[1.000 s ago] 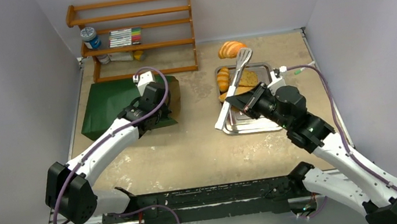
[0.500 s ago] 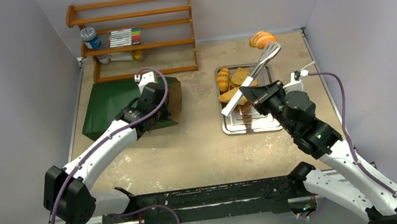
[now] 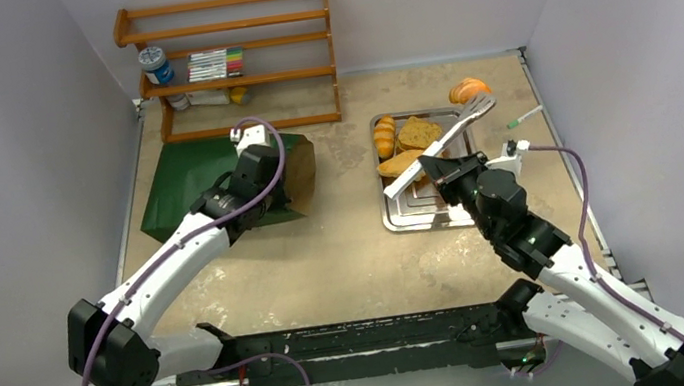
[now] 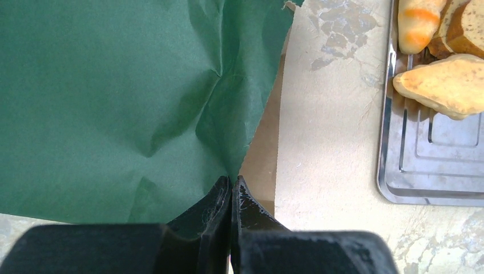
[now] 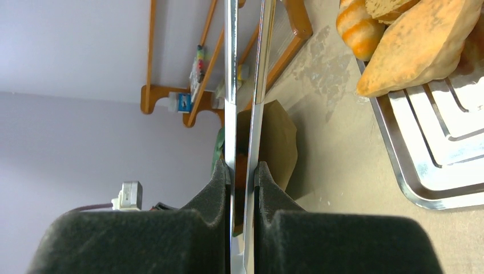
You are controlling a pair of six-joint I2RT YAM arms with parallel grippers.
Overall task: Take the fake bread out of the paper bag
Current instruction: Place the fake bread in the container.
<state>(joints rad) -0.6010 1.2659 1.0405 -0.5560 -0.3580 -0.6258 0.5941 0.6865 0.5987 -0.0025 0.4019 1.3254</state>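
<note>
The dark green paper bag lies flat at the left, its brown-lined mouth facing the tray. My left gripper is shut on the bag's mouth edge. My right gripper is shut on the long metal tongs, whose two arms run between its fingers. An orange roll sits at the tongs' far tip, past the tray's back right corner. On the silver tray lie a striped orange roll, a brown slice and tan toast. The inside of the bag is hidden.
A wooden shelf with a can, markers and small items stands against the back wall. A thin white and green stick lies right of the tray. Walls close in the left, back and right sides.
My right arm has swung the tongs rightward, carrying the orange roll from behind the tray's left part to past its back right corner. The left gripper stayed on the bag.
</note>
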